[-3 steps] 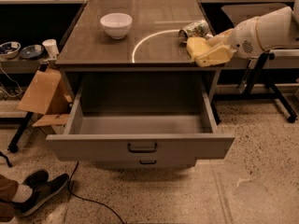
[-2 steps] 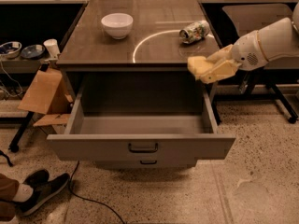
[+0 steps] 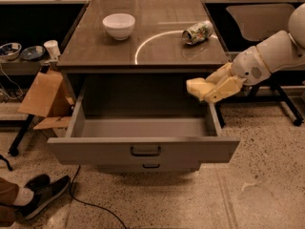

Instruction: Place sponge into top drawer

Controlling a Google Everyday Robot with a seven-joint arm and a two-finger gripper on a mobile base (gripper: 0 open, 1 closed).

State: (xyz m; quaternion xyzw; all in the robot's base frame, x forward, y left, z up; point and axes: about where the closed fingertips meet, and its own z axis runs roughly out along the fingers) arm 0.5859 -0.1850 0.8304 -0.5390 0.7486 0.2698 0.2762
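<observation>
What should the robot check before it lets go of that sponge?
1. Drawer open: ok, it is pulled well out.
2. Sponge held: ok, the gripper has its fingers shut on it.
3. Sponge below the tabletop edge: ok.
4. Sponge over the drawer: looks ok, but it is close to the right wall.
5. Room underneath: ok, bare drawer floor shows.
6. Can and bowl out of the way: ok, both sit on the tabletop.
</observation>
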